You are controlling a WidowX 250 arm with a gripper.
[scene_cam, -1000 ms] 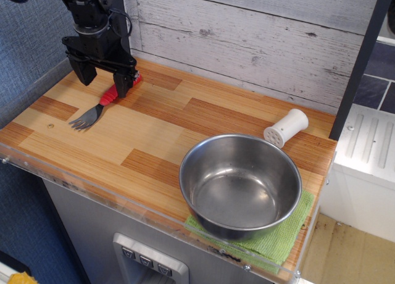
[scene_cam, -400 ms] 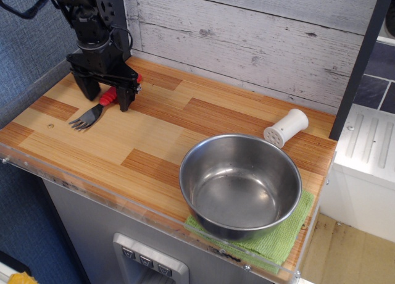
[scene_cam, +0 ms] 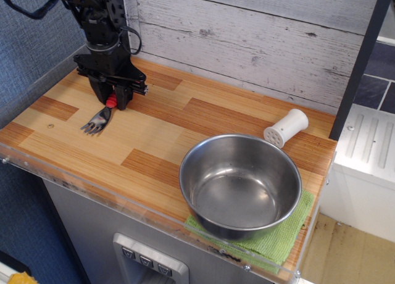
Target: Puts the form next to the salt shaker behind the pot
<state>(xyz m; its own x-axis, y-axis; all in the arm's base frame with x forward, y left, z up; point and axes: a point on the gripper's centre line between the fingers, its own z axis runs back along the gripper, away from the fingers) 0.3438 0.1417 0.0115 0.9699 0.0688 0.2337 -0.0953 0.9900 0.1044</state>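
Note:
The fork (scene_cam: 99,120) has a red handle and grey tines and lies at the left of the wooden counter (scene_cam: 160,126). My black gripper (scene_cam: 113,99) has closed on its red handle, with the tines sticking out toward the front edge and touching or just above the wood. The white salt shaker (scene_cam: 286,128) lies on its side at the right, behind the large steel bowl (scene_cam: 240,184), far from the gripper.
A green cloth (scene_cam: 285,239) lies under the bowl at the front right corner. A white plank wall (scene_cam: 247,37) backs the counter. A dark post (scene_cam: 361,62) stands at the right edge.
The gripper has come down over the fork's handle and its fingers have closed from wide open onto it. The fork has turned slightly, tines now pointing more toward the front.

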